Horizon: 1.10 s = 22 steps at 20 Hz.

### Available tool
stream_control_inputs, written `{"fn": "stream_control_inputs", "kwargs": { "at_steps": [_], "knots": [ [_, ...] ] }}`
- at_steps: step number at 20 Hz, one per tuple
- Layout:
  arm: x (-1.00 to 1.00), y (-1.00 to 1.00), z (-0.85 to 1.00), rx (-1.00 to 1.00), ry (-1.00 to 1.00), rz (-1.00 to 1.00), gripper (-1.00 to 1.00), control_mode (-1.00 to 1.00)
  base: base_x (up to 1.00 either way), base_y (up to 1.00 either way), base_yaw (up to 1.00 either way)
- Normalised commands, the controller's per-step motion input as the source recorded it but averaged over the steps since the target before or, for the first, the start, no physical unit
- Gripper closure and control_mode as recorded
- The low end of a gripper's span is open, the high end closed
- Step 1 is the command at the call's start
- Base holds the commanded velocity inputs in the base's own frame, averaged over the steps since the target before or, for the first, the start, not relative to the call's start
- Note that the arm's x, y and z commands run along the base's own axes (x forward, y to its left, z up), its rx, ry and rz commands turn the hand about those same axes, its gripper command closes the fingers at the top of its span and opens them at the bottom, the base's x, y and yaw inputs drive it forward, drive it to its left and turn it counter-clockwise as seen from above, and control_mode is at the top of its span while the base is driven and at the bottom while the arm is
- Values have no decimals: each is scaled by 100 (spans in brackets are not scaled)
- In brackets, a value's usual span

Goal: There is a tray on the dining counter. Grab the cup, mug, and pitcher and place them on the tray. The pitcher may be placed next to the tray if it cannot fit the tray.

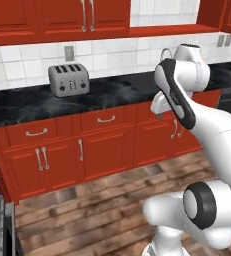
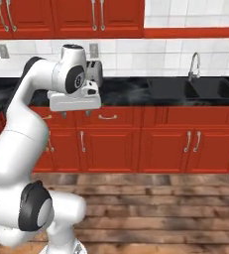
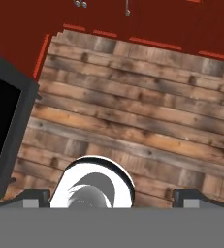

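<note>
Hand view: gripper open (floorboards below).

A toaster stands on the tabletop against the tiled wall, below the upper cabinets. To its right along the same tabletop, a sink is set in, with a faucet behind it. Lower cabinets run beneath the tabletop, and the plank floor lies before them. The arm rises in front of the cabinets.
</note>
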Motion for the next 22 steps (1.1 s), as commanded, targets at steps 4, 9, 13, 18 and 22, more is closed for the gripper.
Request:
{"fn": "stream_control_inputs", "kwargs": {
  "at_steps": [4, 9, 13, 18, 22],
  "knots": [
    [0, 0, 0, 0, 0, 0, -100, 100, 100, -97, 5],
    [0, 0, 0, 0, 0, 0, -100, 100, 90, -100, 12],
    [0, 0, 0, 0, 0, 0, -100, 100, 55, -100, 14],
    [0, 0, 0, 0, 0, 0, -100, 100, 43, -100, 13],
    [0, 0, 0, 0, 0, 0, -100, 100, 38, -100, 13]
  ]
}}
